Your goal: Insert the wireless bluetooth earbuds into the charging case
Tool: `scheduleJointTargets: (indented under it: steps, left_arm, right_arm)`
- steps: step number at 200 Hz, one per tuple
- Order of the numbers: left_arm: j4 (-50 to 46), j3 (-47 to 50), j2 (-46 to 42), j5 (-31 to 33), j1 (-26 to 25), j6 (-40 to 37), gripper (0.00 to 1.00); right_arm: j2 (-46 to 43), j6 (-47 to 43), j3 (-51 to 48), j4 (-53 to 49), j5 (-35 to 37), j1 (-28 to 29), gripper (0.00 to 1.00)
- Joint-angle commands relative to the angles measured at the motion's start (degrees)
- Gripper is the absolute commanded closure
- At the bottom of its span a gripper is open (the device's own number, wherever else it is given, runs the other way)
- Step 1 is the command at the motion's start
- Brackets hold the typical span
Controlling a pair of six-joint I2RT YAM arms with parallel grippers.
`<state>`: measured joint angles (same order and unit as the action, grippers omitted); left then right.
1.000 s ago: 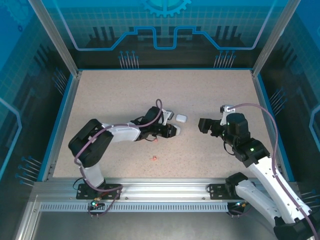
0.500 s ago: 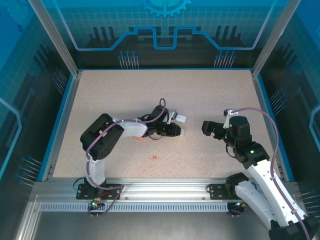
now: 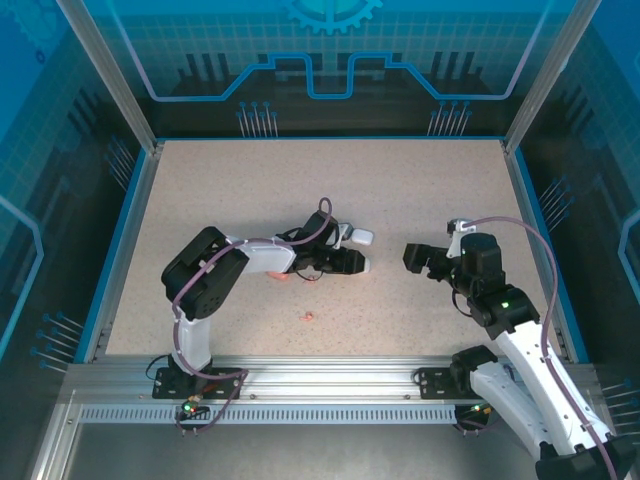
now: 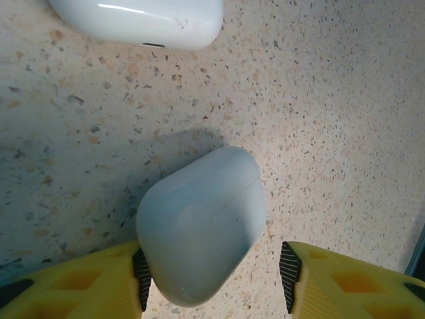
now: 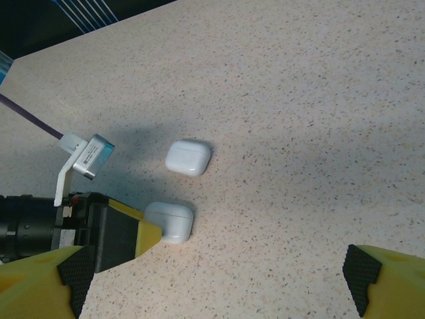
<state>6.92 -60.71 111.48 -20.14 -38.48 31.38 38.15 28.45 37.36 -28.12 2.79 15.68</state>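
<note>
Now, centre of the overhead view: the left tool (image 3: 358, 263) is down low on the speckled surface (image 3: 230, 190), reaching in from the left to a white charging case (image 3: 363, 262). On the left wrist camera, that case lies closed, a rounded corner pointing down the frame, and it sits between the two yellow fingers. The left pad (image 4: 141, 279) is right against the case's lower left side. The right pad (image 4: 287, 286) stands apart from it, with a strip of bare surface between them. So the jaws are parted wider than the case, bracketing it, not clamped on it.

A second case (image 4: 139, 20), also white and closed, lies at the top edge of that frame, apart from the first. Overhead it shows just above the left tool, a little right of centre.

Over on the right, the right tool (image 3: 412, 257) sits right of centre, pointing left toward both cases and well apart from them. Its own camera shows its yellow fingers (image 5: 40, 282) at the two bottom corners of the frame, spread wide, with bare surface between them and nothing held.

A pinkish-red earbud (image 3: 308, 316) lies alone at lower centre of the overhead view, below the left arm and well apart from the cases. Another reddish speck (image 3: 283, 278) sits beside the left forearm, too small to tell what it is.
</note>
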Motion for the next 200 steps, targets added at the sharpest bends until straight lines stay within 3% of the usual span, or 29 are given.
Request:
scheduleJointTargets:
  steps: [1,39,99,146,200]
  left_arm:
    - [-2.74,0.26,-2.99,3.08,1.29,-1.63,0.43]
    - [-1.91,3.7,-10.55,5.03,3.32,-3.58,0.4]
    - [-1.16,14.1,-30.69,12.53,9.02,-6.88,0.34]
    - [-3.09,23.05,-50.61,21.95,12.67,-10.96,0.22]
    - [-8.28,29.56,-72.63,35.4,15.79,-16.1,0.04]
  right_arm:
    - [-0.1,-1.4,0.47,-1.11,-1.37,-0.99,0.0]
    - [1.59,-3.67,2.09,-2.25,-3.84,-1.0,0.0]
    - [8.31,-4.43,5.96,-3.47,-9.22,1.09,0.0]
    - [20.64,-6.1,12.68,-4.56,-1.79,14.72,0.0]
    - [42.43,-17.84,29.12,-5.96,0.99,30.12,0.0]
